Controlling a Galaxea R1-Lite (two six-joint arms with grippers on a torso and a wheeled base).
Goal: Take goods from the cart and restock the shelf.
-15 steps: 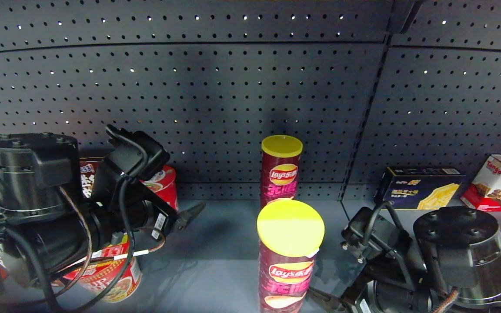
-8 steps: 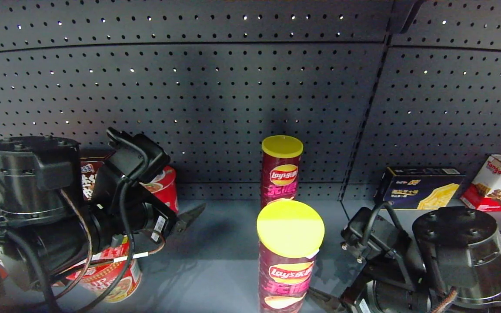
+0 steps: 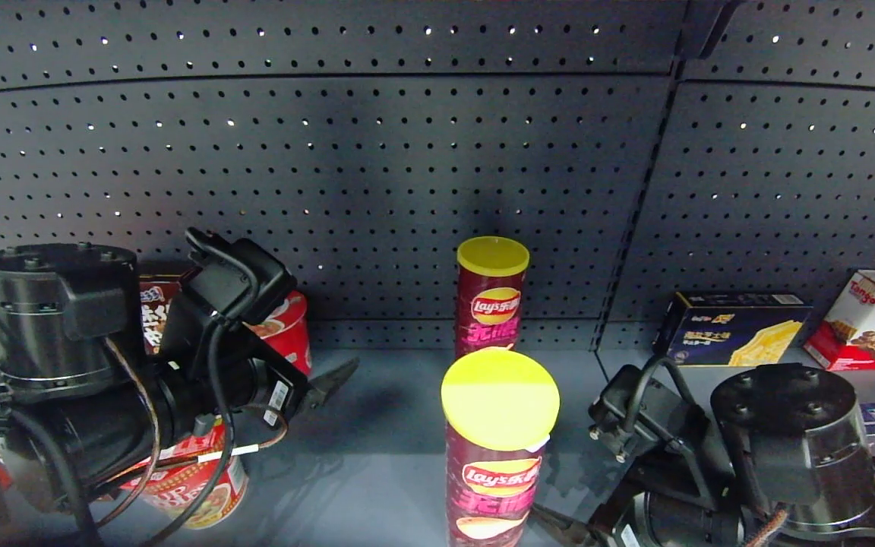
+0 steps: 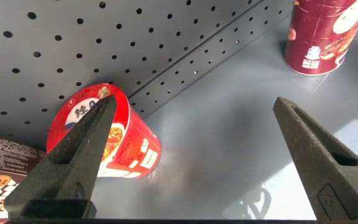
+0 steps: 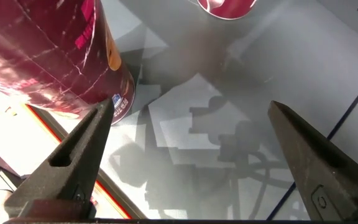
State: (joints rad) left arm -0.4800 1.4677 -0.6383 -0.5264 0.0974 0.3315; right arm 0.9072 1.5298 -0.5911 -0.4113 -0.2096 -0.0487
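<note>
Standing at the lower middle, the front chip can (image 3: 500, 448) lines up before the back chip can (image 3: 492, 296) on the shelf (image 3: 377, 456), making a neat row. Both the right end effector (image 5: 190, 107) beside it and the left end effector (image 4: 194, 102) at left are spread wide, empty.

Maroon near can (image 3: 494, 471) with yellow lid at 6 o'clock, maroon far can (image 3: 492, 304) with yellow lid at centre, red noodle cup (image 3: 292, 330) at 9 o'clock, dark box (image 3: 734, 328) with yellow print and red-and-white box (image 3: 874, 319) at 3 o'clock, dark grey hole-dotted panel (image 3: 377, 152) at 12 o'clock
</note>
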